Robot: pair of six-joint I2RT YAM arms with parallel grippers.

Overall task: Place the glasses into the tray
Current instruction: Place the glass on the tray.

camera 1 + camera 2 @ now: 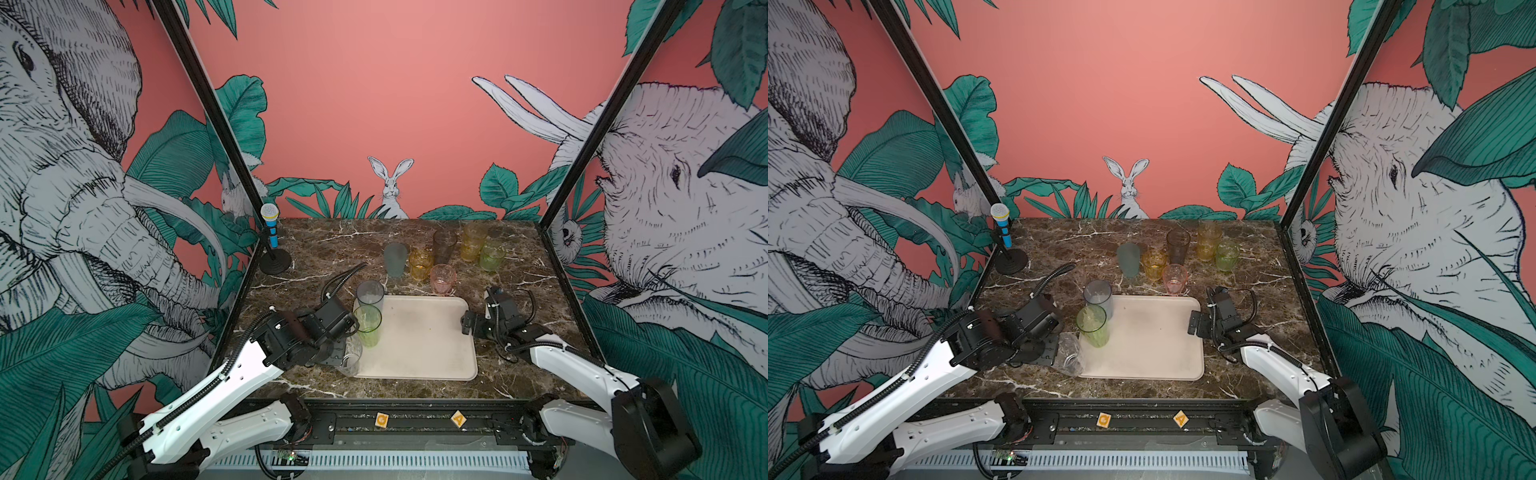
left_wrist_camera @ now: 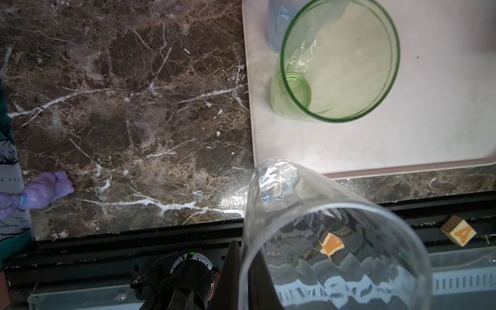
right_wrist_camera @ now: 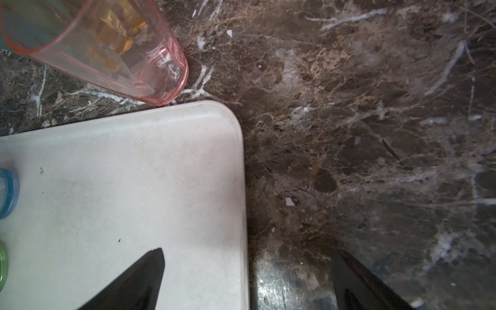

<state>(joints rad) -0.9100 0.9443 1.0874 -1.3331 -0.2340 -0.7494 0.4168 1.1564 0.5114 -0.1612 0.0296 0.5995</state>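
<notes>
Gripping the clear tumbler [image 2: 335, 241] by its rim, the left gripper [image 2: 243, 257] is clamped tight, one finger inside the wall and one outside. The glass is tipped well over at the tray's [image 1: 424, 332] near left corner; its base is possibly touching the rim, hard to call from here. On the tray, the grey tumbler [image 1: 370, 295] and the tall green tumbler [image 1: 368, 326] stand upright along the left edge. The right gripper [image 3: 245, 281] hangs spread wide and empty astride the tray's right edge. Behind the tray on the marble table [image 1: 324, 249] stand the pink tumbler [image 1: 443, 279], just beside the far rim, then the teal tumbler [image 1: 395, 259], amber tumbler [image 1: 420, 262], smoky brown tumbler [image 1: 444, 245], yellow tumbler [image 1: 473, 241] and short green tumbler [image 1: 492, 255].
</notes>
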